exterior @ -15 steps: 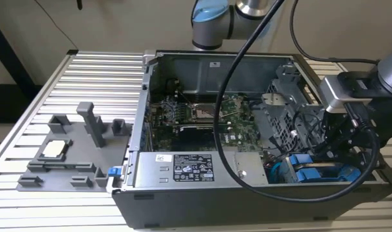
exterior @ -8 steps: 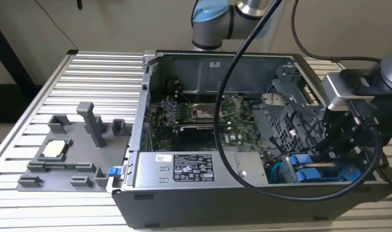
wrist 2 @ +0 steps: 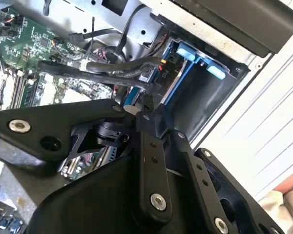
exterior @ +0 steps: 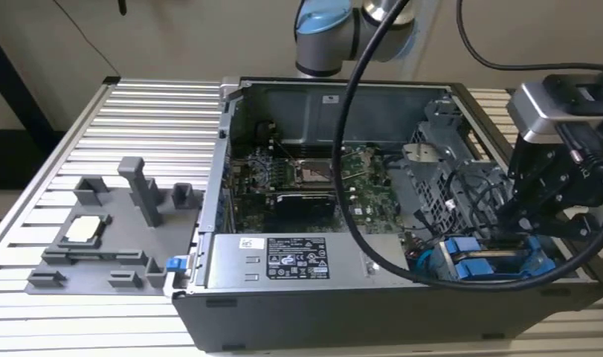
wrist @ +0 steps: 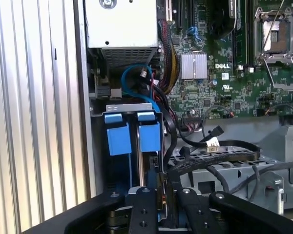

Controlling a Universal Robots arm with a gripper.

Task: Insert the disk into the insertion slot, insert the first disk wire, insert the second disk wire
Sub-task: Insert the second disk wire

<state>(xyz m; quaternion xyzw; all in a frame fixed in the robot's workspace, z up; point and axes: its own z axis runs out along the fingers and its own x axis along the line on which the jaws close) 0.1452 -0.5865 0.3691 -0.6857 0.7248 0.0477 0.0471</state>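
Ribbed tabletop carries an open computer case. Its disk already sits in the insertion slot. Partly open, the end effector works behind it.

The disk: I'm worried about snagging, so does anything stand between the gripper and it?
No. In the second wrist view a bundle of black cables runs to the left of the blue-framed end of the disk. Nothing visible lies between the gripper and the disk.
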